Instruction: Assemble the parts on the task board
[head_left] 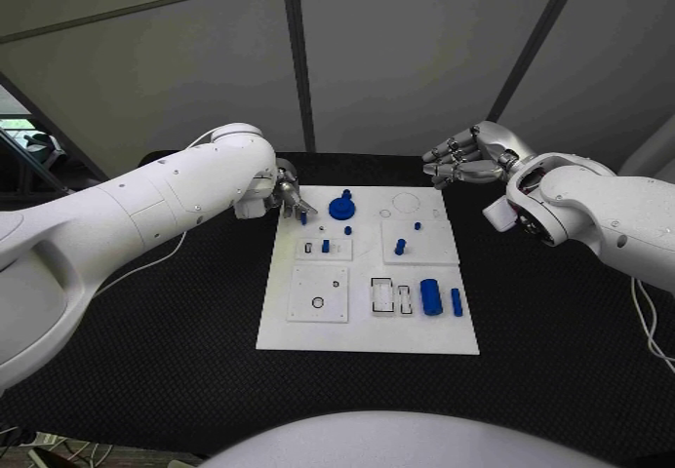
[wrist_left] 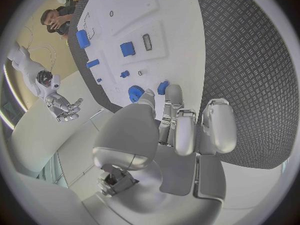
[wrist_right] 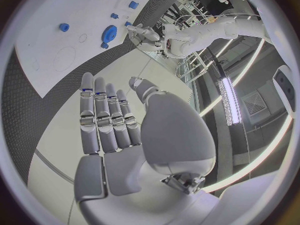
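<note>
Your left hand [head_left: 286, 195] sits at the task board's [head_left: 369, 336] far-left corner, fingertips [wrist_left: 164, 89] part open just above a small blue peg [head_left: 304, 218] that stands about upright on the board. The round blue gear part [head_left: 342, 207] is just beside it, so it's tight there. Your right hand [head_left: 467, 156] hovers off the far-right corner over the black desk [head_left: 169, 322], fingers only part open, holding nothing. The blue cylinder [head_left: 430, 296] and thin blue bar [head_left: 456, 301] lie near the right edge, long axes running near-to-far. Bare desk flanks both long edges.
</note>
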Controlling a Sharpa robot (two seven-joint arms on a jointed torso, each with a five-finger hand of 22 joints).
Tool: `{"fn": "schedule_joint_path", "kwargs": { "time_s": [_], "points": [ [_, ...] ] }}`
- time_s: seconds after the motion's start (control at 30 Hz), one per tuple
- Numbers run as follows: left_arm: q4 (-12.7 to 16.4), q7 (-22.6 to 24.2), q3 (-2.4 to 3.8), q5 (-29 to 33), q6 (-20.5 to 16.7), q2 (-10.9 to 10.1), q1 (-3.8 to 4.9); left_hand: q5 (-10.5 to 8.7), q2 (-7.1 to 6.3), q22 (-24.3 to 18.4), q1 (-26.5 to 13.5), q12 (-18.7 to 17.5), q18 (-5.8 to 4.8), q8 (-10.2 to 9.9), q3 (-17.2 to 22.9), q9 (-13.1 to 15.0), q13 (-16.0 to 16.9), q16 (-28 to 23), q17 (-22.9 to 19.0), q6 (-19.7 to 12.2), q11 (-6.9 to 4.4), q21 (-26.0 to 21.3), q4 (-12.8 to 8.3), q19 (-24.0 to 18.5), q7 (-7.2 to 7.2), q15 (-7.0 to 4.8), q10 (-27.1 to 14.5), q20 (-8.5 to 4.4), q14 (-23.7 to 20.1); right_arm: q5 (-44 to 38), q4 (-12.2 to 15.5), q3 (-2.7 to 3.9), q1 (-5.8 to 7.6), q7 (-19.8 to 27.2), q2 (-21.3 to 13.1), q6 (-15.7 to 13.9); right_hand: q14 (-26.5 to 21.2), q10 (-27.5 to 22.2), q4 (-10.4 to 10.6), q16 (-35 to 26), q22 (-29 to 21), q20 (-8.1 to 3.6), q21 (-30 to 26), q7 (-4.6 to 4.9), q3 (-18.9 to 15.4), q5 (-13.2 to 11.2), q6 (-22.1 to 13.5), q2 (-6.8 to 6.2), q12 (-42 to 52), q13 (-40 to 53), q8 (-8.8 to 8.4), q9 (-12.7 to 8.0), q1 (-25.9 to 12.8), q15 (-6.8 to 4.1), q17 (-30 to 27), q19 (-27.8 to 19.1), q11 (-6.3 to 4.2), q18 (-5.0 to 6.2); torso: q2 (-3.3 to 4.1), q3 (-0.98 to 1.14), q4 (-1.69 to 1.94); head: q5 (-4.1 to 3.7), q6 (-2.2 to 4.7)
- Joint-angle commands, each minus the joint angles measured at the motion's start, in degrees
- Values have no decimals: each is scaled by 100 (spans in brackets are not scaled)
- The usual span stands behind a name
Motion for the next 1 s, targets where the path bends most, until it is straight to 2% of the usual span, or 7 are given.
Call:
{"fn": "schedule_joint_path", "kwargs": {
  "time_s": [0.03, 0.23, 0.4, 0.53, 0.57, 0.63, 1.0],
  "points": [
    [-2, 42, 2, -33, 108, 6, 10, 23, 7, 8, 76, 3, -7, 30, 16, 17, -11, 20, 1180, 3, -39, 32, -60, 34, -28, -30, 2, -20, 462, -11, 1, 5, 11, 17, 5, 24, -39, -33, 14, -16, -5, 22, -22, -8, -20, 18, -27, 13, -13, -5, 4, -8, -7, -19, -6, -16, 10, 54, 1, -4, 2, -5, -5],
    [3, 46, 2, -33, 97, 1, 10, 0, 192, 24, 427, -40, -7, 55, 256, 83, -58, 30, 1180, -26, -82, 34, -284, 36, -73, -67, -9, -48, 462, -11, -1, 5, 11, 16, 7, 30, -39, -33, 14, -16, -5, 22, -22, -8, -20, 18, -27, 13, -13, -5, 4, -8, -7, -19, -6, -16, 10, 54, 0, -3, 7, -2, -21],
    [21, 86, 2, -33, 80, -10, 10, 15, 271, 50, 761, -167, -11, 59, 844, 157, -161, 40, 1178, -116, -110, 38, -543, 41, -88, -95, -36, -88, 460, -11, -4, 5, 11, 17, 8, 33, -39, -33, 14, -16, -5, 22, -22, -8, -20, 18, -27, 13, -13, -5, 4, -8, -7, -19, -6, -16, 10, 54, 0, -4, 4, 0, -30],
    [26, 108, 2, -33, 42, -15, 10, 31, 90, 80, 767, -251, -17, 98, 1567, 251, -242, 57, 1181, -173, -114, 45, -681, 48, -88, -87, -18, -85, 462, -11, -6, 5, 11, 17, 10, 34, -39, -33, 14, -16, -5, 22, -22, -8, -20, 18, -27, 13, -13, -5, 4, -8, -7, -19, -6, -16, 10, 54, -2, 2, 3, 7, -32],
    [26, 113, 2, -33, 32, -16, 10, 6, -71, 92, 570, -275, -12, 152, 2054, 329, -278, 62, 1179, -185, -107, 43, -669, 48, -23, -56, 15, -91, 461, -11, -7, 5, 11, 17, 11, 35, -39, -33, 14, -16, -5, 22, -22, -8, -20, 18, -27, 13, -13, -5, 4, -8, -7, -19, -6, -16, 10, 54, -2, 1, 4, 7, -36],
    [25, 127, 2, -33, 0, -19, 10, 18, -209, 102, 481, -267, -16, 183, 2398, 380, -286, 67, 1179, -209, -110, 43, -735, 50, -65, -71, 32, -74, 461, -11, -7, 5, 11, 17, 11, 36, -39, -33, 14, -16, -6, 22, -22, -8, -20, 18, -27, 14, -12, -5, 4, -7, -7, -19, -6, -16, 10, 54, -1, 0, 3, 6, -36],
    [157, 171, 2, 131, -213, -152, 10, 29, -683, 184, -114, -76, -30, 426, 3814, 666, -148, 99, 1184, -255, -115, 70, -1074, 83, -74, -98, 208, -74, 468, -11, -5, 5, 11, 17, 3, 35, -39, -33, 17, -13, -9, 23, -27, -7, -18, 22, -29, 24, -9, -3, 6, -7, -7, -19, -7, -14, 10, 56, -5, 0, 8, 12, -36]
  ]
}}
